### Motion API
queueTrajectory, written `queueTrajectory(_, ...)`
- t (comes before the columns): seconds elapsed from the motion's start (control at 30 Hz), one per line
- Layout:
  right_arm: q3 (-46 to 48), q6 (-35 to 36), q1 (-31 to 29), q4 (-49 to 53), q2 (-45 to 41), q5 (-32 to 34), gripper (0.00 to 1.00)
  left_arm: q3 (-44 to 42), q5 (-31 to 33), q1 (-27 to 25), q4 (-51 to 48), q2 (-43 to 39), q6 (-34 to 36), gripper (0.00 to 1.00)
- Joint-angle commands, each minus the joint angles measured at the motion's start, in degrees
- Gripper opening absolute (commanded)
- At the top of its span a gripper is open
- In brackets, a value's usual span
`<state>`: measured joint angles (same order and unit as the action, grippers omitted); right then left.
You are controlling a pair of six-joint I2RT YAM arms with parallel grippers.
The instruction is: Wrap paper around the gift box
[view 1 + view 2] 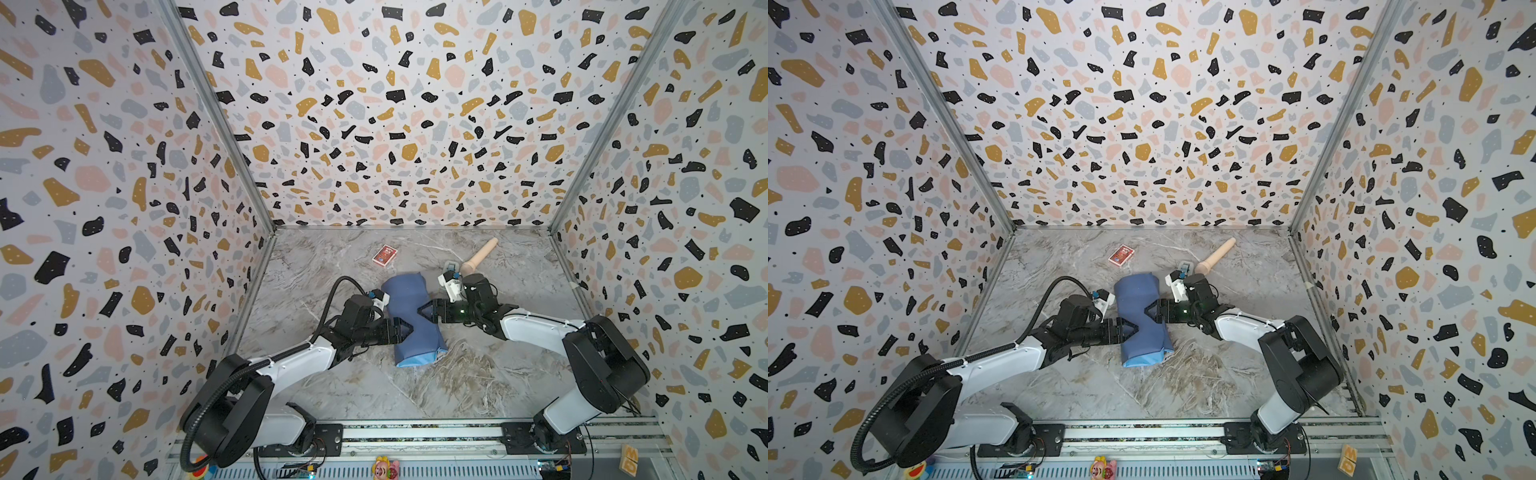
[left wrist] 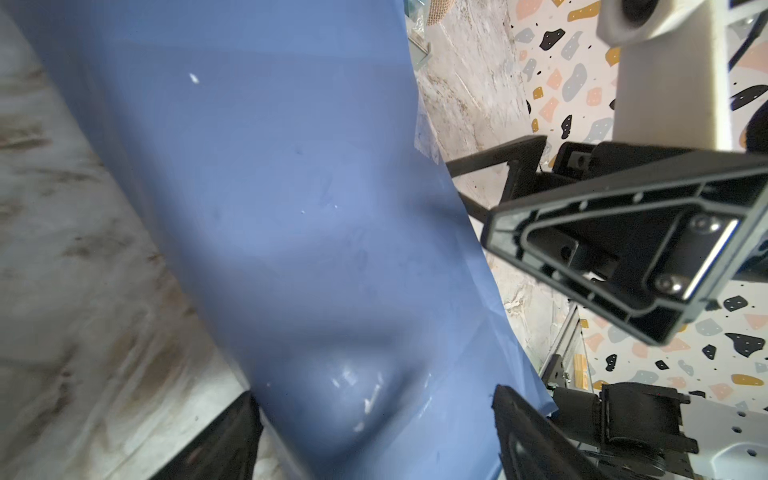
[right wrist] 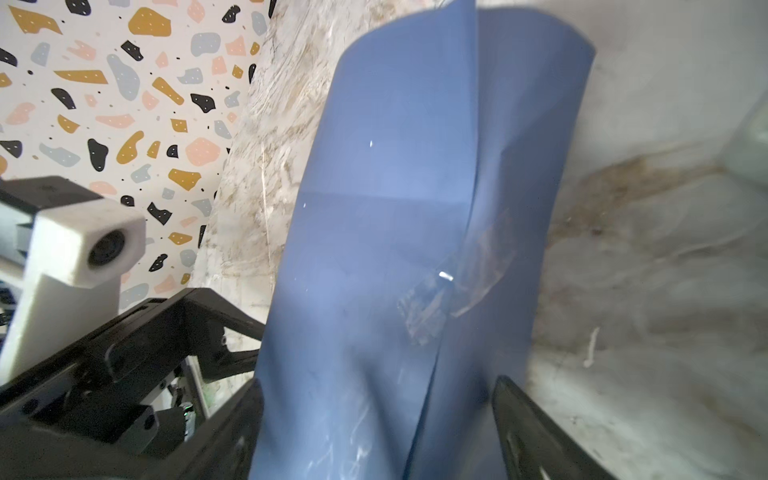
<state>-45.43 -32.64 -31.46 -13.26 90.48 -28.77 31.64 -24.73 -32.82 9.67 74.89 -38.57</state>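
My left hand is released, jaws spread at the paper's pinched waist. The paper (rolled into a tube, box hidden from me) lies mid-surface. My right hand is released too, jaws spread at the opposite side.
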Motion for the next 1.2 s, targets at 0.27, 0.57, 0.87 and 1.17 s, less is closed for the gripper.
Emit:
queueTrajectory(0.27,7.4,10.1,-3.9,9.5,-10.1,4.3,0.94,-4.9,6.1,-2.1,-0.9,-4.7,8.0,0.92)
queueTrajectory(0.57,8.8,11.5,-5.0,7.3,-6.4,7.2,0.84,-6.0,10.2,-4.7,0.0,-0.7,10.1,0.89)
queueTrajectory(0.87,9.1,13.4,-5.3,7.7,-5.1,11.0,0.79,-6.1,12.3,-4.9,1.2,1.8,10.3,0.88)
queueTrajectory(1.17,8.5,14.1,-6.7,8.5,-5.9,13.1,0.76,-6.2,16.2,-5.9,-0.7,0.1,10.5,0.87)
